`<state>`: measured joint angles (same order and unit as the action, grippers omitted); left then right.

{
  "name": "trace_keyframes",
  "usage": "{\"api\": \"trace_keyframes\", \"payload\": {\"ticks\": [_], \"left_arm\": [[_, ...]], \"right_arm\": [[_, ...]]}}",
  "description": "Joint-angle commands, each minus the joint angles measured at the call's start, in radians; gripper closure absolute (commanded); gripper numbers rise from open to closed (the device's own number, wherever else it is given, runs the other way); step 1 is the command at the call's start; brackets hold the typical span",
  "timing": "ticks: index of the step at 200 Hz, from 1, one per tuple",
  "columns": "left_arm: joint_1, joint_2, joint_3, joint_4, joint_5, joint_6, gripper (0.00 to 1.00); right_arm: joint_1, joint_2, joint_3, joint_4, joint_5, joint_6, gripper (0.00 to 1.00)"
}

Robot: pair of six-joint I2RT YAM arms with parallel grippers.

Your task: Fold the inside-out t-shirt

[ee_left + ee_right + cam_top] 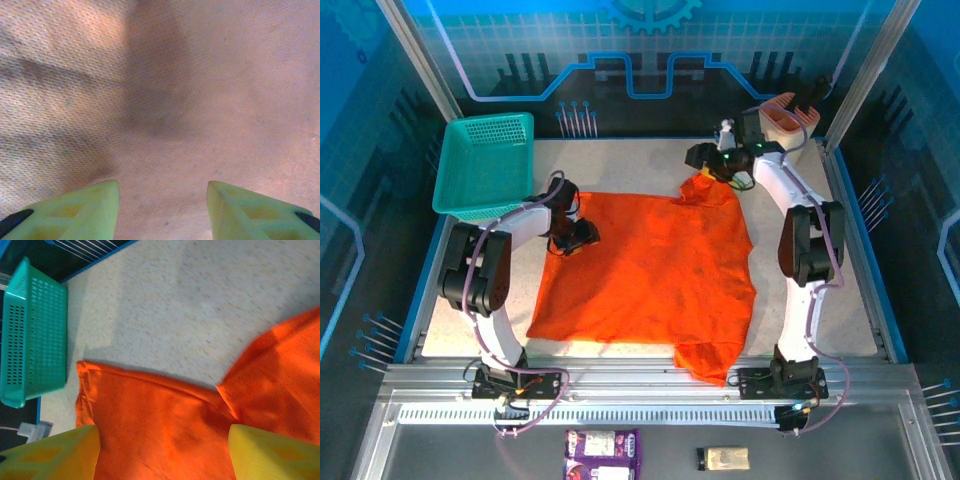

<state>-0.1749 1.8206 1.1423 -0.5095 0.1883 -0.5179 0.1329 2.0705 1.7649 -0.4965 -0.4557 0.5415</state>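
The shirt (650, 270) lies spread on the table (620, 165), my left pincer (162, 210) gaping low over its edge and my right pincer (165, 450) open above the far sleeve (705, 188), so an uneven pinch could drag and bunch it.

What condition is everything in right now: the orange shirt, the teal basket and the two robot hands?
orange t-shirt: spread out flat, not yet folded.
teal basket: upright, looks empty.
left hand: open, fingers apart close over the shirt's cloth, gripping nothing.
right hand: open, above the shirt near a sleeve, holding nothing.
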Motion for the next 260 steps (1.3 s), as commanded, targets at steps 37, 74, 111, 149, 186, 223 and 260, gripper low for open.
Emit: {"api": "trace_keyframes", "payload": {"ticks": [37, 74, 111, 149, 186, 223, 260], "left_arm": [[0.000, 0.053, 0.025, 0.004, -0.006, 0.011, 0.49], [0.016, 0.117, 0.069, 0.024, -0.021, 0.005, 0.49], [0.058, 0.220, 0.174, 0.013, -0.026, 0.012, 0.49], [0.060, 0.215, 0.220, 0.012, -0.008, 0.006, 0.50], [0.059, -0.013, 0.154, -0.007, -0.030, -0.004, 0.48], [0.055, -0.220, 0.107, -0.084, -0.045, -0.004, 0.48], [0.033, -0.388, -0.026, -0.157, -0.065, -0.020, 0.48]], "right_arm": [[-0.018, 0.074, -0.183, 0.087, 0.033, -0.030, 0.28], [-0.043, 0.215, -0.076, 0.148, 0.025, -0.046, 0.28], [-0.070, 0.406, 0.169, 0.108, -0.015, -0.053, 0.28], [-0.075, 0.539, 0.466, -0.022, -0.077, -0.101, 0.29], [-0.056, 0.359, 0.500, -0.134, -0.070, -0.116, 0.30], [-0.013, -0.004, 0.213, -0.189, 0.006, -0.128, 0.31], [0.041, -0.373, -0.213, -0.241, 0.117, -0.095, 0.37]]}}
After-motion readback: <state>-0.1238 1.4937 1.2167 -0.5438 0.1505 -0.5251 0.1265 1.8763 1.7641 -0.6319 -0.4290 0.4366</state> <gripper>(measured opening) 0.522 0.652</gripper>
